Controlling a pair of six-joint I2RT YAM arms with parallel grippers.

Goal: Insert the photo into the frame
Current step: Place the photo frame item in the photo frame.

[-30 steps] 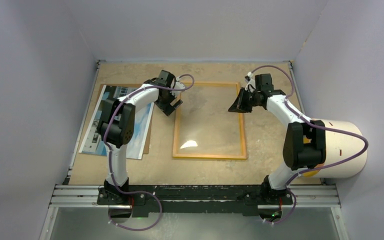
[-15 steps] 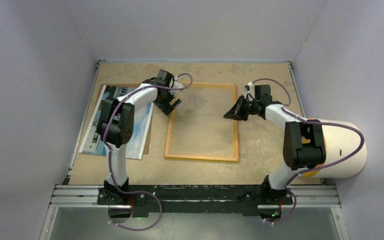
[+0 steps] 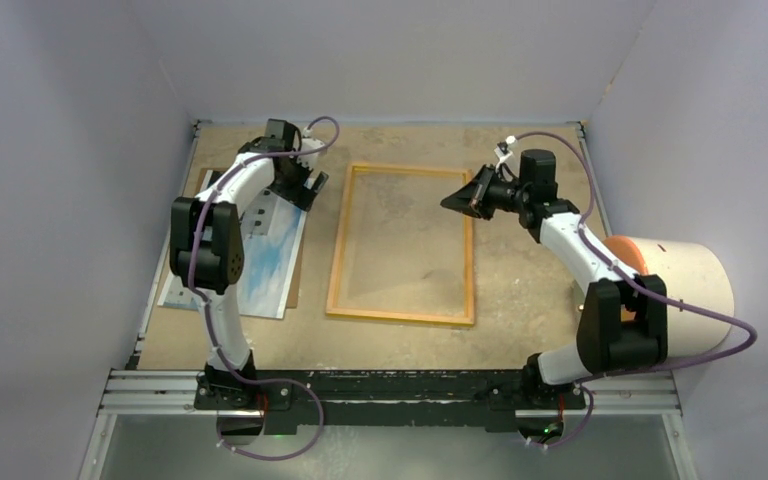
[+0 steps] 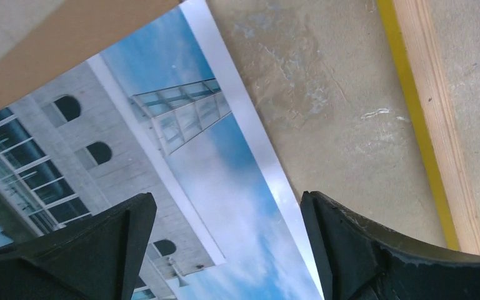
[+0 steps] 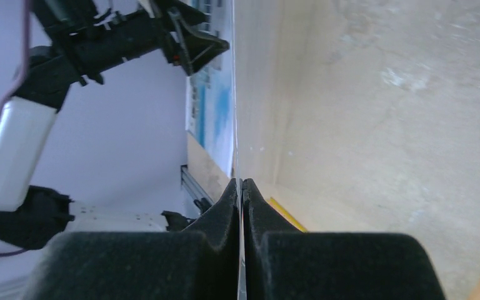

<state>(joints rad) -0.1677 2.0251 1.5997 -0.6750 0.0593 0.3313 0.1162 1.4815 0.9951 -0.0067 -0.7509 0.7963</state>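
Observation:
The photo, a white building against blue sky, lies face up at the left on a brown backing board. My left gripper hovers open over the photo's far right corner; in the left wrist view its fingers straddle the photo without touching it. The frame, wood-brown with a yellow edge, lies flat mid-table; its rail shows at the right of that view. At the frame's far right side, my right gripper is shut on a thin clear sheet seen edge-on.
A large white cylinder with an orange end lies at the right table edge beside the right arm. Grey walls close in the table on three sides. A metal rail runs along the near edge.
The left gripper has moved from the frame's far left corner leftward over the photo. The frame has slid left and turned slightly. The right gripper moved left, then a little farther back.

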